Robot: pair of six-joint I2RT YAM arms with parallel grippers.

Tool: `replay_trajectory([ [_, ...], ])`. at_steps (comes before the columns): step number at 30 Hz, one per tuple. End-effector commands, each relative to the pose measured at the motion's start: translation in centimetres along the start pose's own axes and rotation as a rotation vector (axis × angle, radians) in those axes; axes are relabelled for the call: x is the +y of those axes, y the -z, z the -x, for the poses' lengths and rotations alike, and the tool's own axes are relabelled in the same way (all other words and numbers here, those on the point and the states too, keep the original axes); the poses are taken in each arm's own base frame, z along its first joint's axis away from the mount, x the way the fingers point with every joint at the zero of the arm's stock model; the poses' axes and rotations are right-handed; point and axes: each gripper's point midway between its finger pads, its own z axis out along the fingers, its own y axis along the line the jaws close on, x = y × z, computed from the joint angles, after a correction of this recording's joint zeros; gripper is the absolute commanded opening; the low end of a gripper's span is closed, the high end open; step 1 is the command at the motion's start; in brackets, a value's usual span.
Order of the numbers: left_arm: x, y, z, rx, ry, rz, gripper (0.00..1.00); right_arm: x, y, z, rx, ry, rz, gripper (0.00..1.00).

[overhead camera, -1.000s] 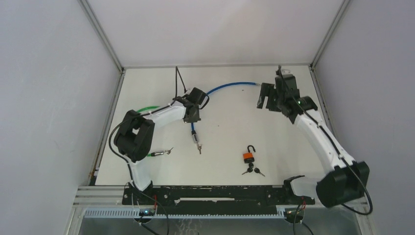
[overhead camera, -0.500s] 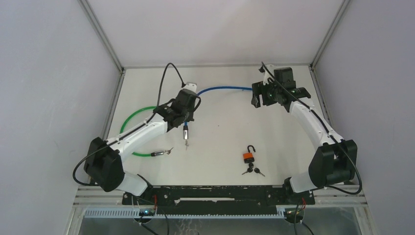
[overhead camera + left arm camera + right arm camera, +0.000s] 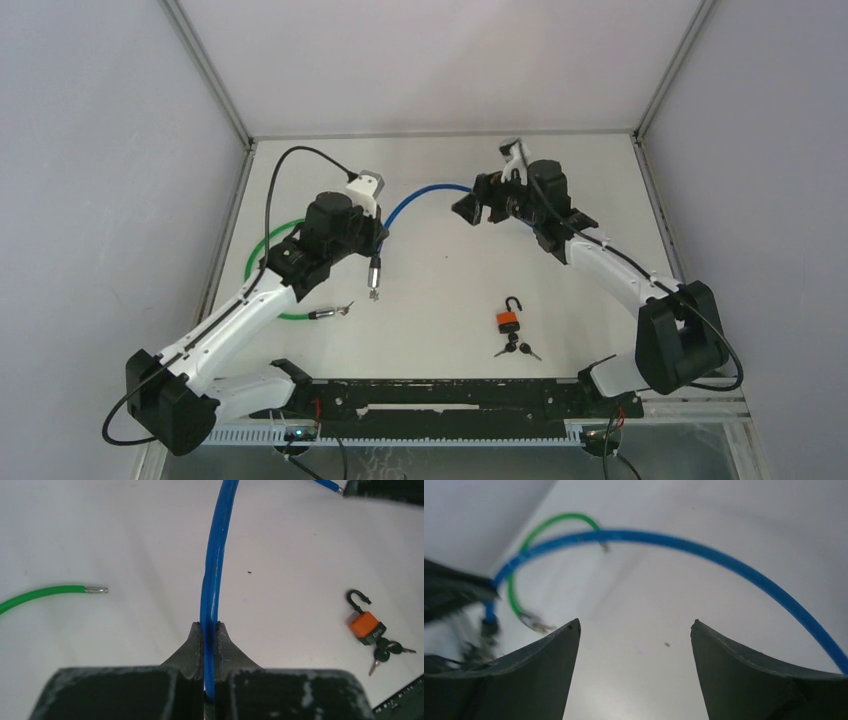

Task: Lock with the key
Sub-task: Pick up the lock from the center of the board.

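**Q:** What is on the counter [image 3: 450, 290]?

**A:** It is a white surface seen from above. The left tool [image 3: 372, 232] hangs left of centre, clamped shut on a blue cable [image 3: 420, 193]. That cable arcs away to the far right, and its metal plug [image 3: 374, 278] dangles below the tool. The right tool [image 3: 470, 208] is far of centre, jaws spread wide with nothing between them. The blue cable passes beyond them. A green cable [image 3: 250, 265] loops along the left side.

**Q:** Where is the lock?

**A:** The padlock [image 3: 508, 320] has an orange body and lies flat, near and right of centre, well apart from both tools. Its long axis runs roughly near to far. The open shackle is at the far end and the keys [image 3: 516, 349] touch the near end. From the right tool it lies toward the near edge and slightly right. From the left tool it lies further off, to the right and nearer. The right tool is closer and free, so the reach probably falls to it.

**Q:** What is hard to see?

**A:** The keys are too small to show whether one sits in the keyhole. In the top view the right tool hides the blue cable's far end. The right wrist view is blurred and misses the padlock.
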Motion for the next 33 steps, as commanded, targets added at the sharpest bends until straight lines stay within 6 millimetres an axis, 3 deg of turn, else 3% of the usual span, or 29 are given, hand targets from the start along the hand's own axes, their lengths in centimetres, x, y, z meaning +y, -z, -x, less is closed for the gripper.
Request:
replay_trajectory([
  [1, -2.0, 0.2, 1.0, -0.075, 0.002, -0.118, 0.00, 3.2, -0.2, 7.9, -0.156, -0.698, 0.113, 0.87],
  [4, -2.6, 0.0, 1.0, -0.080, 0.012, -0.150, 0.00, 4.6, -1.7, 5.3, -0.056, -1.031, 0.108, 0.86],
  [6, -3.3, -0.1, 0.9, -0.083, 0.003, -0.192, 0.00, 6.2, -2.3, 4.7, -0.039, -1.155, 0.157, 0.87],
  [8, -3.3, -0.1, 1.2, -0.107, 0.014, -0.189, 0.00, 8.0, -2.9, 4.7, -0.014, -1.209, 0.197, 0.88],
  [12, -3.2, 0.4, 1.4, -0.143, 0.025, -0.188, 0.00, 10.9, -4.0, 2.5, 0.106, -1.286, 0.207, 0.90],
  [16, -2.9, 0.6, 0.9, -0.143, 0.019, -0.180, 0.00, 11.6, -5.1, 1.6, 0.095, -1.332, 0.175, 0.88],
  [21, -3.5, 1.1, 0.7, -0.144, 0.016, -0.216, 0.00, 10.0, -6.8, 2.0, 0.013, -1.364, 0.137, 0.61],
  [25, -4.0, 1.7, 0.0, -0.129, 0.006, -0.238, 0.00, 9.1, -8.7, 1.8, 0.005, -1.351, 0.121, 0.52],
  [27, -4.1, 1.9, -0.4, -0.123, 0.004, -0.240, 0.00, 9.4, -8.9, 1.9, 0.002, -1.358, 0.145, 0.33],
  [29, -4.0, 2.0, -0.7, -0.118, 0.003, -0.238, 0.00, 9.9, -8.8, 2.0, -0.005, -1.344, 0.150, 0.05],
  [30, -3.9, 2.0, -0.7, -0.114, 0.006, -0.226, 0.00, 10.0, -8.7, 2.2, -0.020, -1.332, 0.152, 0.00],
  [33, -2.7, 1.8, -1.0, -0.089, 0.020, -0.150, 0.00, 10.2, -8.2, 2.5, -0.038, -1.321, 0.161, 0.00],
])
